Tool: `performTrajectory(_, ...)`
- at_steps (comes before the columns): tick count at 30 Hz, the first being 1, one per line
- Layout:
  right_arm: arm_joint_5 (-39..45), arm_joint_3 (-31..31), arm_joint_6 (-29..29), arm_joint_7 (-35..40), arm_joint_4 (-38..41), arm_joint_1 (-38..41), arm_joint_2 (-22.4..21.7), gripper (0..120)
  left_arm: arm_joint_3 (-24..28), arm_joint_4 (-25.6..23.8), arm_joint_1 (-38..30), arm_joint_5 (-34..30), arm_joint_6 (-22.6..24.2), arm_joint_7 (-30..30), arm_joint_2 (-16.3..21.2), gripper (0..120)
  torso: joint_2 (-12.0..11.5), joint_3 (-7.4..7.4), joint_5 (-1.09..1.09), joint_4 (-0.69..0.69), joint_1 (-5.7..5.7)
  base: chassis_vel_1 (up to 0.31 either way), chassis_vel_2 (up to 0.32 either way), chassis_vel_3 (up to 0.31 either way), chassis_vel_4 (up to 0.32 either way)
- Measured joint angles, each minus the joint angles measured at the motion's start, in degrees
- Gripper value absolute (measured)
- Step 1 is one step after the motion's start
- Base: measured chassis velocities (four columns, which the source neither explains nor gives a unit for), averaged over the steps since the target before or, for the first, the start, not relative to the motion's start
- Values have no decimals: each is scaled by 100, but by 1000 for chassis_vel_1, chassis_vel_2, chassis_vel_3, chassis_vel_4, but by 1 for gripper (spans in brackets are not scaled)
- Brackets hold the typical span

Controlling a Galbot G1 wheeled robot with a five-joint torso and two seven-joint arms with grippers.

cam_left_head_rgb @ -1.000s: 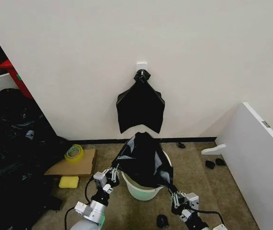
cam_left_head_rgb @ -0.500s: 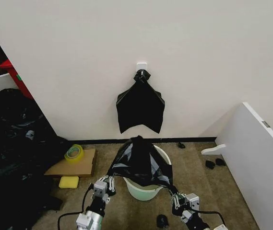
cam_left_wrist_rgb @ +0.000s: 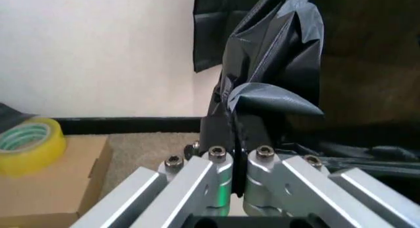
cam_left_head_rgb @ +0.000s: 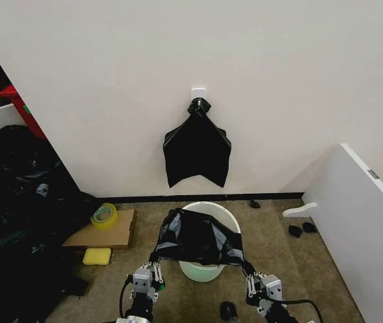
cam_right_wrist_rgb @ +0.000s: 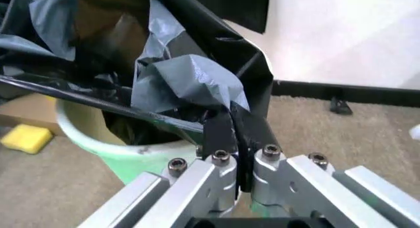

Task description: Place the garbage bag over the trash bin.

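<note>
The off-white trash bin (cam_left_head_rgb: 211, 205) stands on the carpet below the wall. A black garbage bag (cam_left_head_rgb: 198, 237) is stretched across its front half, and the far rim is bare. My left gripper (cam_left_head_rgb: 155, 265) is shut on the bag's near left corner. My right gripper (cam_left_head_rgb: 249, 275) is shut on its near right corner. In the left wrist view the left gripper (cam_left_wrist_rgb: 234, 126) pinches a fold of the bag (cam_left_wrist_rgb: 272, 56). In the right wrist view the right gripper (cam_right_wrist_rgb: 233, 126) clamps the bag (cam_right_wrist_rgb: 187, 78) just beside the bin (cam_right_wrist_rgb: 121, 154).
A second black bag (cam_left_head_rgb: 196, 151) hangs from a wall hook behind the bin. A tape roll (cam_left_head_rgb: 103, 214) lies on cardboard (cam_left_head_rgb: 100, 232) to the left, with a yellow sponge (cam_left_head_rgb: 97, 256) nearby. Black bags pile at far left. A white board (cam_left_head_rgb: 363, 222) leans on the right.
Both grippers have drawn down and back toward me, pulling the bag from a raised peak to a flatter sheet. The bin's far rim has come into sight.
</note>
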Motion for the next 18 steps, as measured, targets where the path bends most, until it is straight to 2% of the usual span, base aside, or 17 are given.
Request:
performTrajectory(3, 46, 0, -9, 13, -54, 54, 27, 0, 24, 124, -98, -22, -53, 81, -48, 0, 0, 0, -6, 1, 0, 0, 0, 0, 0)
performTrajectory(9, 91, 19, 92, -196, 33, 160, 68, 0, -45, 32, -181, -168, -130, 375, 22, 0, 0, 0, -20, 4, 0, 0, 0, 0, 0)
performTrajectory(17, 78, 119, -219, -150, 215, 297, 5, 0, -392, -166, -497, -667, 32, 904, 413, 0, 0, 1, -11, 3, 1, 0, 0, 0, 0)
performTrajectory(18, -14, 177, -411, -153, 285, 326, -50, 0, -488, -243, -598, -883, 161, 1084, 616, 0, 0, 1, -13, 2, 0, 0, 0, 0, 0)
